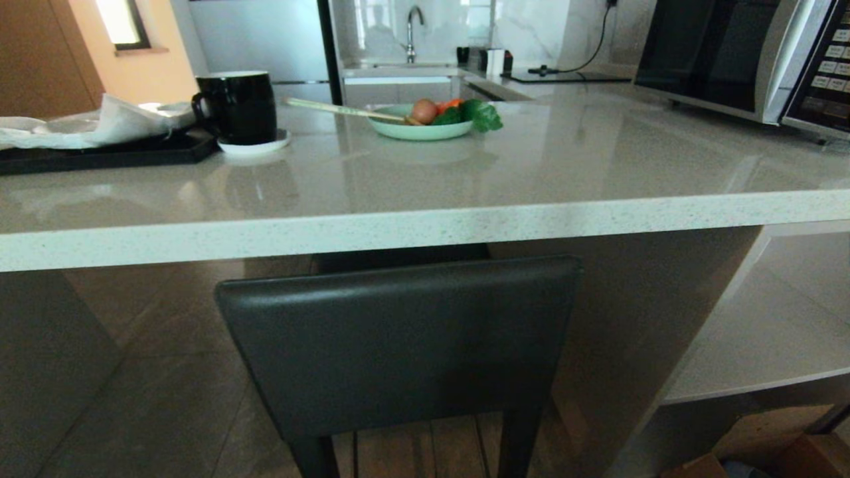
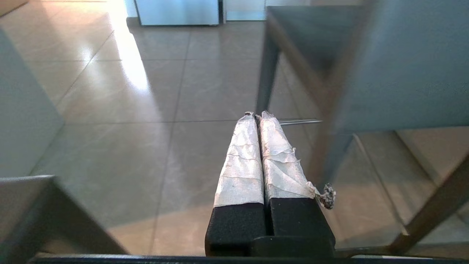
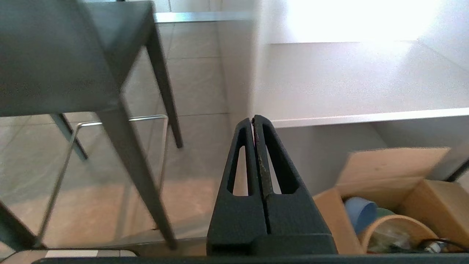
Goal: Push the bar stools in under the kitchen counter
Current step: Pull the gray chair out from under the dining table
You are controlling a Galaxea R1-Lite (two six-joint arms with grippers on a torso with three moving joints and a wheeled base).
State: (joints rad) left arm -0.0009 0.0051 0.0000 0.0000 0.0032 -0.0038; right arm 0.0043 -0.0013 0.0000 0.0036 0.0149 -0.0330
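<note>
1 bar stool (image 1: 398, 345) stands right in front of the robot, its dark backrest just below the thick front edge of the kitchen counter (image 1: 425, 222). The seat seems to reach under the worktop already, though I cannot tell how far in it sits. In the left wrist view, the corner of what may be a 2nd stool (image 2: 33, 209) shows low at the edge. I judge the pushing is partly done at most, with at least a final shove and the other stool left.

Both arms hang low, neither touching anything. The left gripper (image 2: 255, 114), its fingers wrapped in pale tape, has its jaws pressed together on nothing, beside the stool's leg. The right gripper (image 3: 253, 118) is likewise closed and empty, pointing toward the lower shelf (image 3: 348, 80).

On the worktop sit a black mug (image 1: 238, 106), a green plate (image 1: 421, 129) of food with chopsticks, a black tray (image 1: 99, 153) and a microwave (image 1: 744, 56). An open cardboard box (image 3: 395, 190) on the floor at the right could hamper the base.
</note>
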